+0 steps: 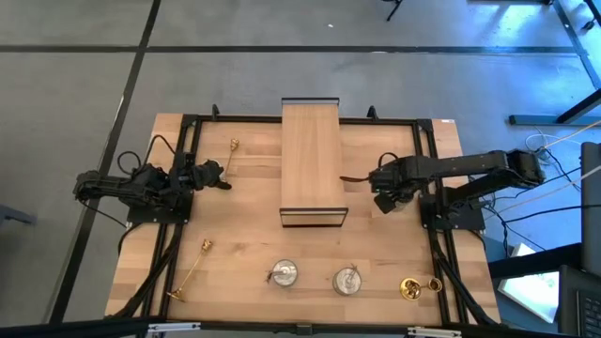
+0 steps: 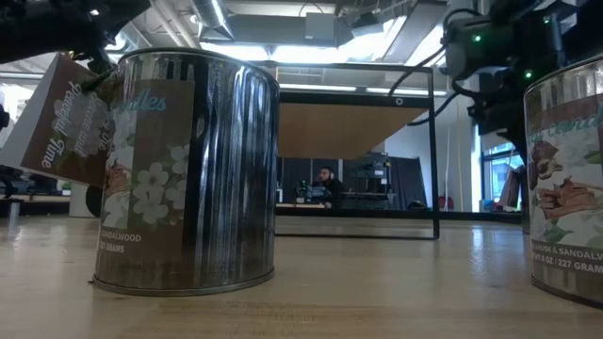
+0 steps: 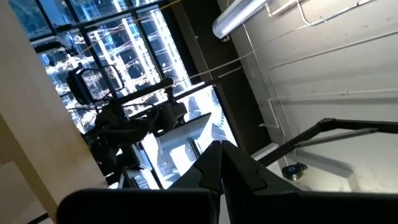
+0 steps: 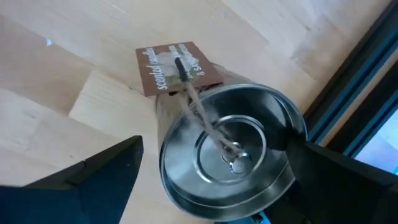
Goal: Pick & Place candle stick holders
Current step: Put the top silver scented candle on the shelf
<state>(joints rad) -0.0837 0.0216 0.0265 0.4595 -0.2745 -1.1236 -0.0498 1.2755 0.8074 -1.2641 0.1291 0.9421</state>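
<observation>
Scented candles and candle stick holders are on the light wooden surface (image 1: 235,225): squat shiny silver tins (image 1: 283,274), rigid and slick, best taken across the wall; slim gold candlesticks (image 1: 191,270), light, tippy, taken mid-stem. Right end effector (image 4: 211,180) spread around one tin (image 4: 230,149); left end effector (image 1: 223,183) pressed together, empty.

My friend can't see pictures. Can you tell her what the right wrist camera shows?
A shiny silver tin sits on the wooden table, seen from above between the right gripper's two open dark fingers. A string runs from its lid to a brown paper tag lying beside it.
</observation>
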